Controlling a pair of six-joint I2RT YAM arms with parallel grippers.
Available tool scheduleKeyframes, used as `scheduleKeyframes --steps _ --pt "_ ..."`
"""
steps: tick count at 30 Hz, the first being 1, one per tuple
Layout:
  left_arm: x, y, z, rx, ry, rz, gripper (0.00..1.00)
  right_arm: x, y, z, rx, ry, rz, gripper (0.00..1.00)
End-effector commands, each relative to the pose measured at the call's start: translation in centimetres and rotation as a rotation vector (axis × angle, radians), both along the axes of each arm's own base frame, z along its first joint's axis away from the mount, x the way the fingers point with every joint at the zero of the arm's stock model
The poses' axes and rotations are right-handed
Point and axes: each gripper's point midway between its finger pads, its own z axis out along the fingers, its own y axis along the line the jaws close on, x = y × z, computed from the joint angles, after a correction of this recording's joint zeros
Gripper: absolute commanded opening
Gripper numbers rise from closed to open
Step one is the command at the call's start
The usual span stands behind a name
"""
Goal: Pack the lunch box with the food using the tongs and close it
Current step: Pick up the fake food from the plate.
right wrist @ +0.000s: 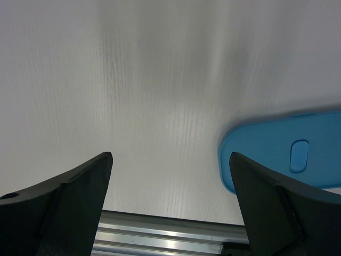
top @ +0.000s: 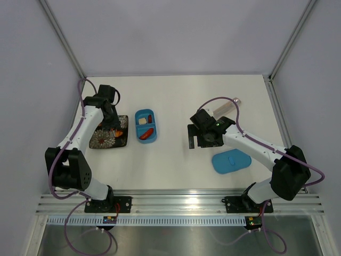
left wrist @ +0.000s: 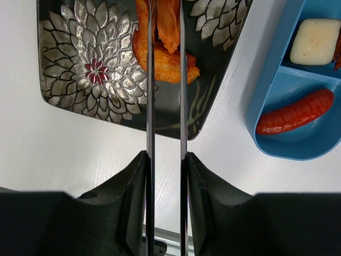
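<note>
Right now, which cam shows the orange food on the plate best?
Left wrist: the orange food sits close up inside the tongs. Top external shows only orange specks on the plate; right wrist shows none.

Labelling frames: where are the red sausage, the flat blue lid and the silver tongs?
red sausage (left wrist: 295,113), left wrist view, mid-body.
flat blue oval lid (top: 232,161), top view, centre.
thin silver metal tongs (left wrist: 151,133), left wrist view, left arm.

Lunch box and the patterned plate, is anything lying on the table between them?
Nothing. Between the lunch box and the plate runs only a strip of bare table, clearest in the left wrist view and also visible in the top view.
</note>
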Motion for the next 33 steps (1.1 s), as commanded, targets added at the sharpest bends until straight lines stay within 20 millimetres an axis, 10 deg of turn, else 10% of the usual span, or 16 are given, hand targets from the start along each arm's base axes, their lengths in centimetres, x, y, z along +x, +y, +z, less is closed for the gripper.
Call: scheduleKeyframes --steps 1,33 --pt "0.3 0.2 2.0 -0.002 -0.066 -0.002 0.0 0.3 0.6 0.9 0.032 -0.013 0.001 1.0" --pt "-1.4 -1.4 9.2 -0.105 -0.23 -0.047 0.0 -0.3 0.2 1.0 0.052 -0.018 -0.015 1.0"
